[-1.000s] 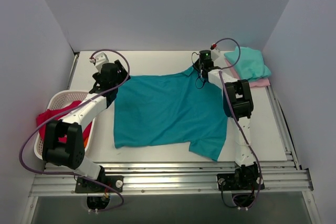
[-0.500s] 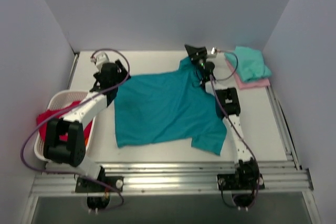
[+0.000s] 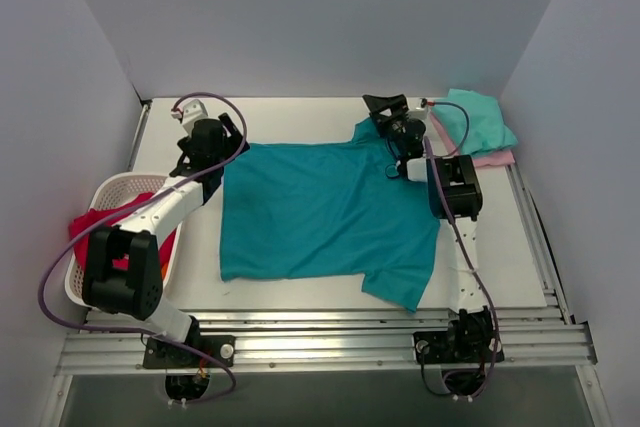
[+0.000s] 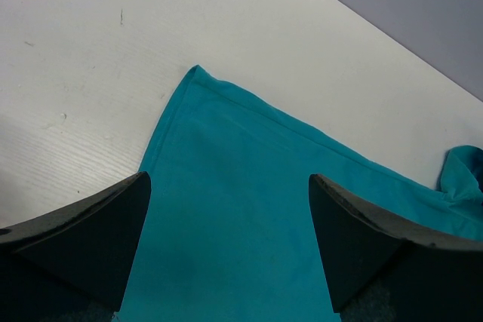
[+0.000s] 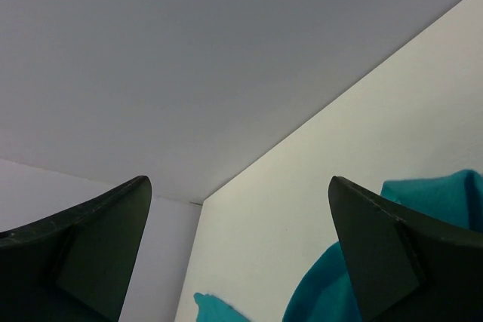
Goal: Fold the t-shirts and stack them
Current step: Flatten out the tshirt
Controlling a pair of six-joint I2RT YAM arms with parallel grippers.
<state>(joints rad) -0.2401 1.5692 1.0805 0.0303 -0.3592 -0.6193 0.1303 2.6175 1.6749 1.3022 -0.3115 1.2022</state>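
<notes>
The teal shirt (image 3: pixel 320 212) lay spread flat at frame centre. The folded mint shirt (image 3: pixel 475 119) and pink shirt (image 3: pixel 490 158) sat at upper right. The left claw (image 4: pixel 228 180) stood apart over the shirt's upper-left corner. The right claw (image 5: pixel 238 182), also apart, pointed off the cloth. Risk: a one-sided grip would drag and skew the fold.

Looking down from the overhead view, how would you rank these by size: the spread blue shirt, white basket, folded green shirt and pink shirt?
1. blue shirt, by far
2. white basket
3. green shirt
4. pink shirt: only an edge shows under the green one, so its true size is unsure
</notes>
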